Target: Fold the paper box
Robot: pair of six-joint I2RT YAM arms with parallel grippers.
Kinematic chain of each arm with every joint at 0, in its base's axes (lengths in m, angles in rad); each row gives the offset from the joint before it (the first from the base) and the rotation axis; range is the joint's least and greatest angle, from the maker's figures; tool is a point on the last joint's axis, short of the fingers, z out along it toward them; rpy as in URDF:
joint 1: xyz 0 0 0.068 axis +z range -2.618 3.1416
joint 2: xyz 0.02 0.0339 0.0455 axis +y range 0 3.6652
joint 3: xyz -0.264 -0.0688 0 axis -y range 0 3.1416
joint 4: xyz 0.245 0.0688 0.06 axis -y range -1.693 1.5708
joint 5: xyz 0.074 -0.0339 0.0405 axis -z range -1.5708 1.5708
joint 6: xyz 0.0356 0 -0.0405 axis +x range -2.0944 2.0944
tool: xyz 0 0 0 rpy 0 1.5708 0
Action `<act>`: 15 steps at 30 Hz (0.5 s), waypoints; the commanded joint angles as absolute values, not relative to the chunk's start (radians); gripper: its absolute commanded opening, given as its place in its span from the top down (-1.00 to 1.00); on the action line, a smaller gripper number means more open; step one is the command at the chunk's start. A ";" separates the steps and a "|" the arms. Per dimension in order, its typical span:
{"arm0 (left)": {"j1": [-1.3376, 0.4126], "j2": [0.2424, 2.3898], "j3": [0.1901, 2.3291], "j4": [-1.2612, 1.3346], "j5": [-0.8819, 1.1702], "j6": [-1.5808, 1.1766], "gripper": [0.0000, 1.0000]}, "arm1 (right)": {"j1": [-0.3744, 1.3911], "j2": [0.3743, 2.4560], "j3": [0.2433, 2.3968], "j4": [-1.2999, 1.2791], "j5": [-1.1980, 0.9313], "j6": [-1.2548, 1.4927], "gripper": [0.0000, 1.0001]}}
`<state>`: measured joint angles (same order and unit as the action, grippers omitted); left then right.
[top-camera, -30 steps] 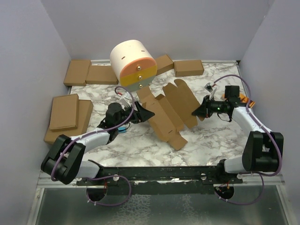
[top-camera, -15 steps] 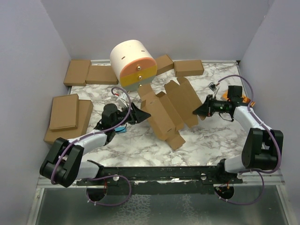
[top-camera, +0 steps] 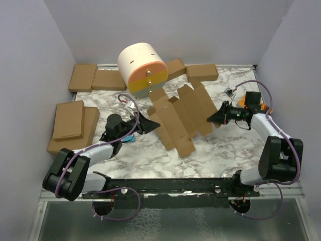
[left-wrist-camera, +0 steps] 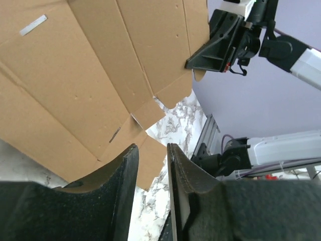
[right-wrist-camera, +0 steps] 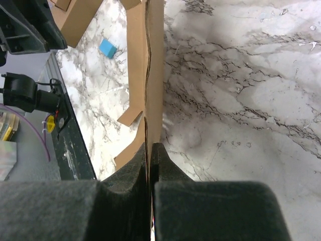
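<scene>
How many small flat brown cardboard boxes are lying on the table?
6 small brown cardboard boxes: two at the back left, two at the back right, two stacked on the left. The cream-and-orange cylinder may hide more.

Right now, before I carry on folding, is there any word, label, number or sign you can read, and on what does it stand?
No text can be read in any view.
paper box: plain brown, no print.
cardboard boxes at the left: no print visible.
cylinder: only small dots, no lettering.
small white tag on the right arm's cable: too small to read.
</scene>
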<state>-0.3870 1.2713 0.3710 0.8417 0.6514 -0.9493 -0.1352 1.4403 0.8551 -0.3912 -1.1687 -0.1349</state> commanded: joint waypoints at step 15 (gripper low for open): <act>-0.325 1.186 0.365 0.427 0.227 -0.681 0.65 | -0.143 1.432 0.860 -0.392 -1.232 -0.196 0.98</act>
<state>-0.3328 1.1927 0.3866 0.4572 0.3889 -0.7681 -0.1379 1.4403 0.8551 -0.3931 -1.1919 -0.1635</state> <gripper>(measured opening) 0.192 0.017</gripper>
